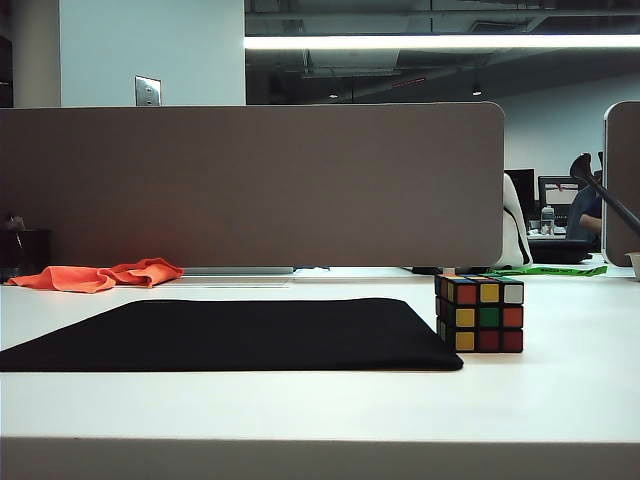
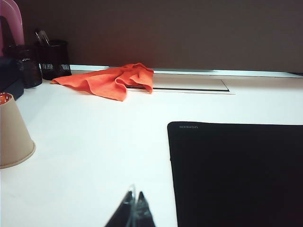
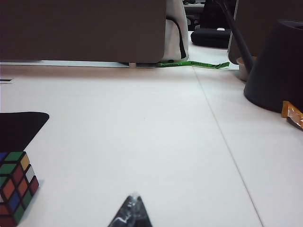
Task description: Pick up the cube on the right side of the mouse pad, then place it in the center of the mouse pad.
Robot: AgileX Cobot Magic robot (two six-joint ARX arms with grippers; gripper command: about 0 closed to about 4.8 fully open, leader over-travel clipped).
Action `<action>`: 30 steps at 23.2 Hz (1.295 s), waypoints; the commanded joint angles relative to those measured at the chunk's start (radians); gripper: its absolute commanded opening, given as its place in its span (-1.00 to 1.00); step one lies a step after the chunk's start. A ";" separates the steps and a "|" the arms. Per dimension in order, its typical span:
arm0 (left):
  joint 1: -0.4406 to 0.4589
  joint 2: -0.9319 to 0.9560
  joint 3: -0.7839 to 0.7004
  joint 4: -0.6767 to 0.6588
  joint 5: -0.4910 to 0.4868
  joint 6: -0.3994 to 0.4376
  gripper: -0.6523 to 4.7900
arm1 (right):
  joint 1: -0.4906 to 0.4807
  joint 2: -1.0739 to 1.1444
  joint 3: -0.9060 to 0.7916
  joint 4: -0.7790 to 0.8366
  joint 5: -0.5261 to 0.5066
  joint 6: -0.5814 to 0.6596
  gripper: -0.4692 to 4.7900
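Cube point(image 1: 480, 314): sat on the white table point(image 1: 560, 400) just off the pad's right edge, at about 3 o'clock from its centre, untouched.
Pad point(image 1: 240, 334): lay flat and bare.
Cloth point(image 1: 98, 275): lay crumpled at 10 o'clock beyond the pad.
Left gripper point(image 2: 132, 213): well above the table left of the pad, tips together, empty.
Right gripper point(image 3: 132, 213): right of the cube, closed, empty.
Cup point(image 2: 12, 132): upside down, near the left gripper.

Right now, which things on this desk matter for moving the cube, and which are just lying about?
For the job:
cube, beside the mat's right edge
black mat
right gripper, shut, away from the cube
left gripper, shut, by the mat

Just lying about:
orange cloth
paper cup
mesh pen pot
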 commanded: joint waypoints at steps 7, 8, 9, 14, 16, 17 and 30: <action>0.000 0.001 0.003 0.009 -0.003 -0.003 -0.78 | 0.002 0.000 -0.002 0.016 0.003 0.004 -0.84; 0.000 0.001 0.003 0.009 -0.003 -0.003 -0.78 | 0.002 0.000 -0.002 0.016 0.004 0.004 -0.84; 0.000 0.001 0.003 0.009 -0.003 -0.003 -0.78 | 0.002 0.000 -0.002 0.016 0.004 0.004 -0.84; 0.000 0.001 0.003 0.010 -0.002 -0.003 -0.78 | 0.001 0.000 -0.002 0.016 -0.003 0.004 -0.84; 0.000 0.001 0.003 0.010 -0.002 -0.003 -0.78 | 0.001 0.000 -0.002 0.016 -0.003 0.004 -0.84; 0.000 0.001 0.003 0.010 -0.002 -0.003 -0.78 | 0.002 0.000 -0.002 0.016 -0.003 0.004 -0.84; 0.000 0.001 0.006 0.064 0.263 -0.006 -0.78 | 0.002 0.000 0.028 0.023 -0.002 0.003 -0.84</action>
